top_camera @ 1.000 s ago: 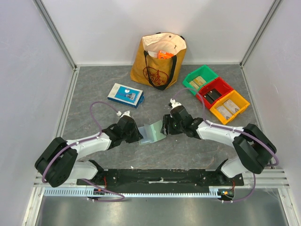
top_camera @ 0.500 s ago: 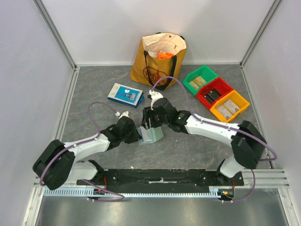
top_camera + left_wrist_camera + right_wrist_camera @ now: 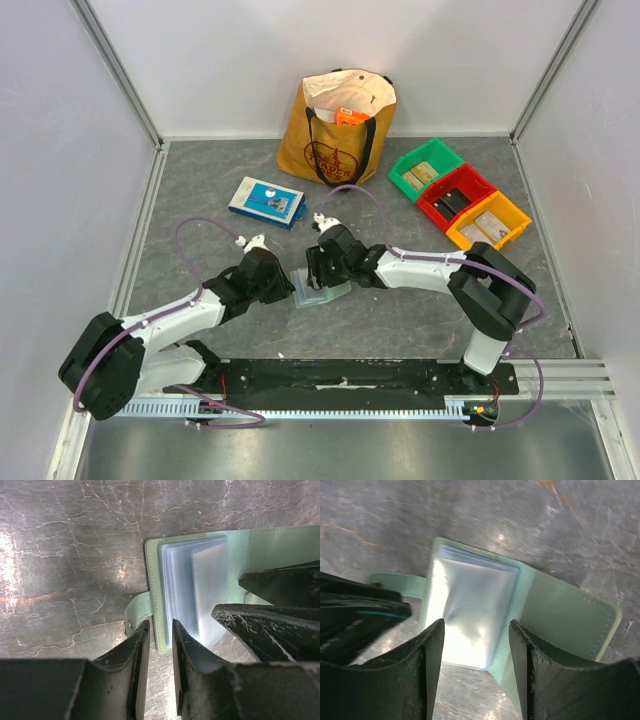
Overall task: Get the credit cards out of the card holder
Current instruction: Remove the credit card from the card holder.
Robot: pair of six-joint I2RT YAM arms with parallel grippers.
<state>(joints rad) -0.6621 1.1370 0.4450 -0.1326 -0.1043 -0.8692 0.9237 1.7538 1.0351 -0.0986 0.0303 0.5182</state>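
Right pincer [image 3: 476, 647] lowered, spread wide over card holder [image 3: 570, 615] pockets [image 3: 470, 605] (cards indiscernible), left pincer [image 3: 159, 642] slightly open by its cover edge

We show the card holder [image 3: 322, 291] pale green, its pockets [image 3: 197, 587] clear bluish. We note a grey, pale-veined table [image 3: 190, 180].

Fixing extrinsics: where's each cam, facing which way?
Top external: above, behind the bases, facing down at the table; both arms show.
Left wrist: on left arm, facing down past the left claw at the card holder.
Right wrist: on right arm, facing down through the right claw at it.
Shared: both wrist views show the card holder and the other claw.
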